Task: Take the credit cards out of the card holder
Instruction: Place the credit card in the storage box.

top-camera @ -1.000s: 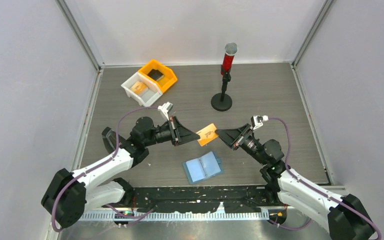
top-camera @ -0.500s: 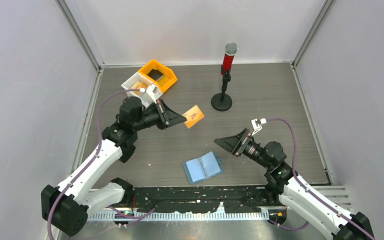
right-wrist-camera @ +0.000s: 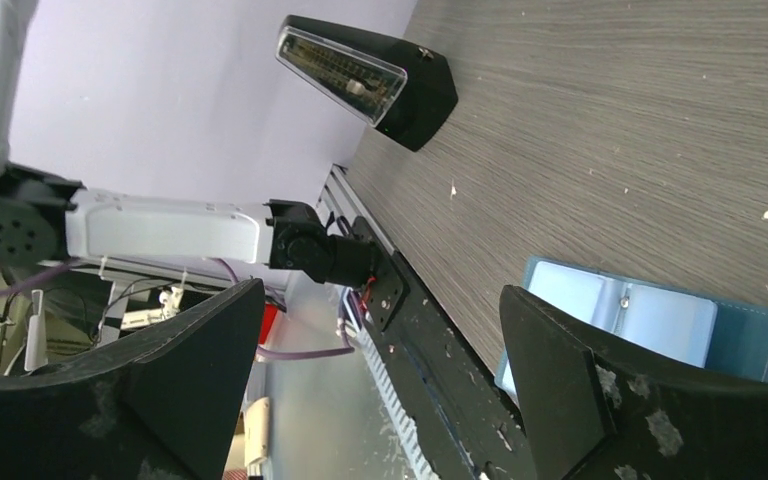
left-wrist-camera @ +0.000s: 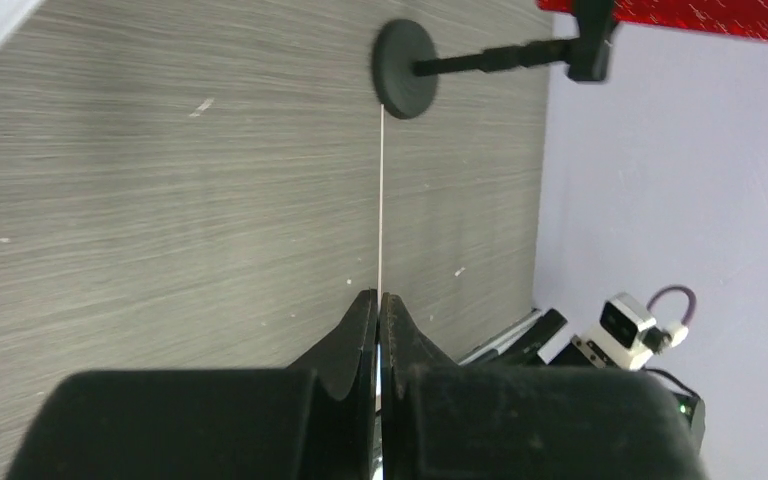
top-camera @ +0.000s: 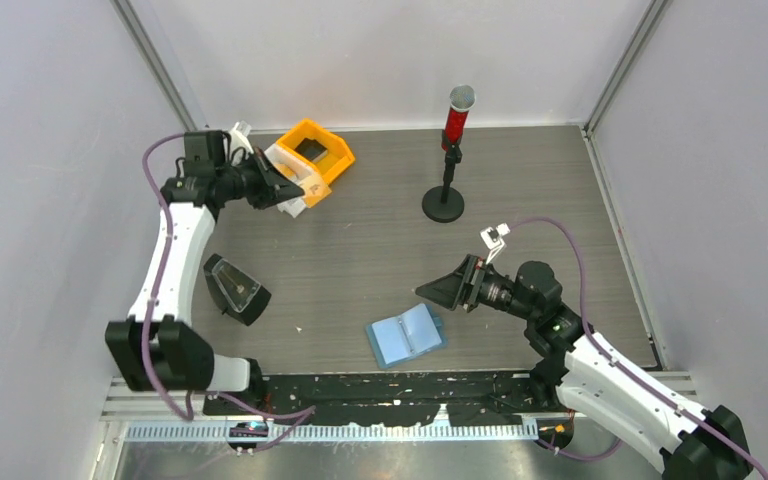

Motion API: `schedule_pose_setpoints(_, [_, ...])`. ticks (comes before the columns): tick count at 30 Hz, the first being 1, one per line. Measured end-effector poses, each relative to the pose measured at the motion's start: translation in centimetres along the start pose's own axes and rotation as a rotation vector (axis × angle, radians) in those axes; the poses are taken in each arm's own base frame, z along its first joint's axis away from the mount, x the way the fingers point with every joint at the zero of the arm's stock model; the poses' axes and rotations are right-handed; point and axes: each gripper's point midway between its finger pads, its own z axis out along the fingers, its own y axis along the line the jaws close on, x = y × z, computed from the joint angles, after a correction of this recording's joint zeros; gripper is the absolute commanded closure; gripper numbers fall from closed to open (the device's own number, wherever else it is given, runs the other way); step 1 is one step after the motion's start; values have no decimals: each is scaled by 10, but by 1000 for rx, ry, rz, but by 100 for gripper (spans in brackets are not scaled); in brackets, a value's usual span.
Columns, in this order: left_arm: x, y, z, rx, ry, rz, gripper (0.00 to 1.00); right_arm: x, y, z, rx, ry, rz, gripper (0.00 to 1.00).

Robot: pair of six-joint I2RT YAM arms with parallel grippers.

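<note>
Three cards are out of the blue wallet (top-camera: pixel 407 333), which lies open on the table (top-camera: pixel 520 180) near the arms' bases. One, a dark card (top-camera: pixel 311 150), lies in the orange bin (top-camera: pixel 338 152). The left gripper (left-wrist-camera: pixel 378 297), near that bin, is pinched tight on a thin card (left-wrist-camera: pixel 381 200) seen edge-on. The right gripper (top-camera: pixel 427 292) hovers near the wallet, jaws spread wide, gripping nothing.

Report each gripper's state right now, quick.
Left gripper: shut on a credit card, seen edge-on.
Right gripper: open, holding nothing, near the card holder.
</note>
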Motion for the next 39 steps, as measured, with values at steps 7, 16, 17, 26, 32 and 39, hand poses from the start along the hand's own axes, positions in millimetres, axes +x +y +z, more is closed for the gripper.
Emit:
schedule_pose_setpoints(7, [-34,47,18,-145,103,-42,100,8,-9,6,29,64,-3,4])
schedule_pose_setpoints(16, [-68,73,19,-172,94,-99,100,4,-6,9,46,90,-50,4])
schedule_pose_setpoints(17, [-73,77,19,-176,87,-108,100,3,-5,9,46,90,-55,4])
schedule_pose_setpoints(26, [-106,115,20,-220,63,-166,100,6,-11,6,88,115,-74,4])
schedule_pose_setpoints(32, [-123,127,32,-232,72,-156,100,8,-18,6,114,126,-65,4])
schedule_pose_setpoints(39, [-122,150,48,-265,95,-202,100,4,-17,11,129,126,-60,3])
